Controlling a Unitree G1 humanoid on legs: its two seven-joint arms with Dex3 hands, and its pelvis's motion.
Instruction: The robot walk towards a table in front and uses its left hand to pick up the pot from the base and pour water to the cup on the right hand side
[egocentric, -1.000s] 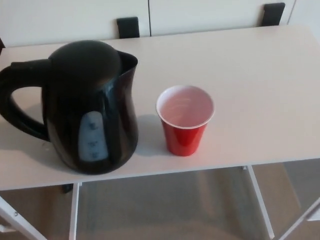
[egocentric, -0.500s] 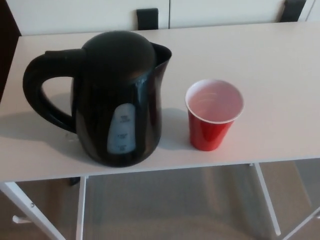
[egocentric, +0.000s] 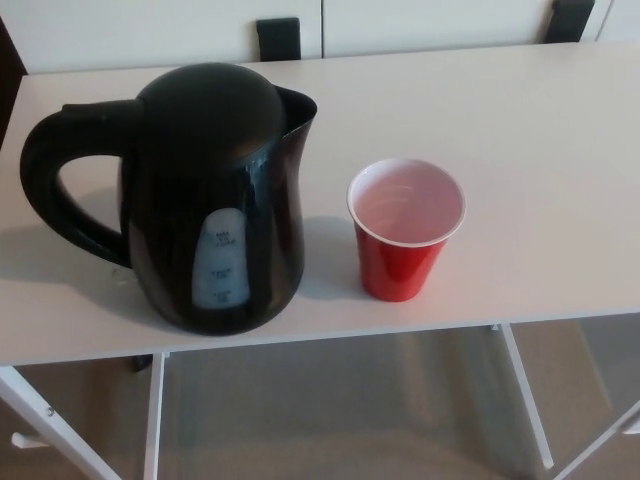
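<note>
Nearest the camera, below the table's front edge, four white frame members show: a slanted leg (egocentric: 45, 412) at lower left, a vertical leg (egocentric: 153, 415) just right of it, and two legs (egocentric: 523, 398) angling down at lower right. Between them lies beige floor (egocentric: 330, 410).

On the white table (egocentric: 560, 150) stand two things. One black electric kettle (egocentric: 215, 200) sits upright near the front edge, left of centre. Its loop handle (egocentric: 55, 190) points to the robot's left, its spout (egocentric: 297, 108) toward the cup, and its domed lid is closed. One pale water-level window (egocentric: 221, 268) faces the camera; the markings on it are too blurred to read. Whether a separate base lies under the kettle cannot be told, since the body hides its footing.

One red plastic cup (egocentric: 404, 260) stands upright just beside the kettle on the right, apart from it, also close to the front edge. Its inside is white with a white rim; whether it holds any liquid cannot be told.

The rest of the tabletop is bare and evenly lit, with soft shadows falling to the left of the kettle.

Beyond the far edge, white panels (egocentric: 430, 20) form the backdrop, split by a vertical seam. Two dark block-like fittings (egocentric: 278, 38) rise behind the far edge, one near centre and another (egocentric: 568, 18) at upper right. A dark strip shows at the far left edge.

Neither robot hand appears, so nothing can be said of their fingers.
</note>
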